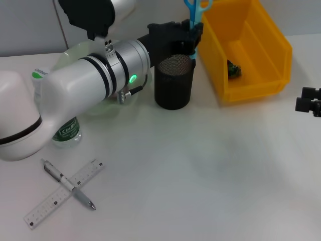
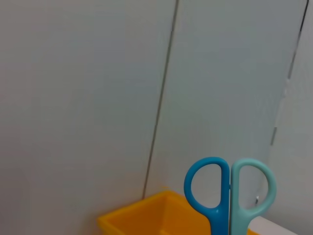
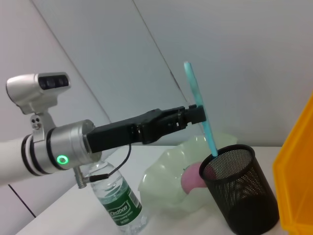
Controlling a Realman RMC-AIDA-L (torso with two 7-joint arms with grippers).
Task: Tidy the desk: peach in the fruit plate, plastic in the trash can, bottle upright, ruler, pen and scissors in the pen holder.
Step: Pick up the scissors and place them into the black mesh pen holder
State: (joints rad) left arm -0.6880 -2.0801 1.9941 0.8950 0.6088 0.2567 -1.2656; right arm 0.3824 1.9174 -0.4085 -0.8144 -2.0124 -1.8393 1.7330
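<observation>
Head view, step in hand: the left pincer point(image 1: 193, 31) is clamped on the scissors point(image 1: 195, 12), handles up, blades pointing down at the far rim of the mesh pen holder point(image 1: 173, 83).
Head view, doing it well: in my judgement the tips should be brought over the middle of the opening, kept upright, lowered inside, and only then let go, so the holder is not tipped.
Head view, other task things: pen point(image 1: 67, 183) lies crossed over the ruler point(image 1: 62, 193) on the near counter point(image 1: 210, 170); the bottle point(image 1: 62, 128) stands half hidden under the left arm; the yellow trash can point(image 1: 251, 50) holds a small dark scrap, sitting just beside the holder.
Head view, right pincer point(image 1: 310, 100): parked at the counter's right edge; whether it is wide or narrow, I cannot tell.
Left wrist view: blue and teal scissor handles before a pale panelled wall point(image 2: 98, 98), the yellow bin below.
Right wrist view: blade tips are at the holder's rim, not yet inside; the peach point(image 3: 193, 177) rests in the pale green fruit plate point(image 3: 161, 176) just behind the holder; bottle upright.
Surface and room: plain white counter, grey panel walls.
</observation>
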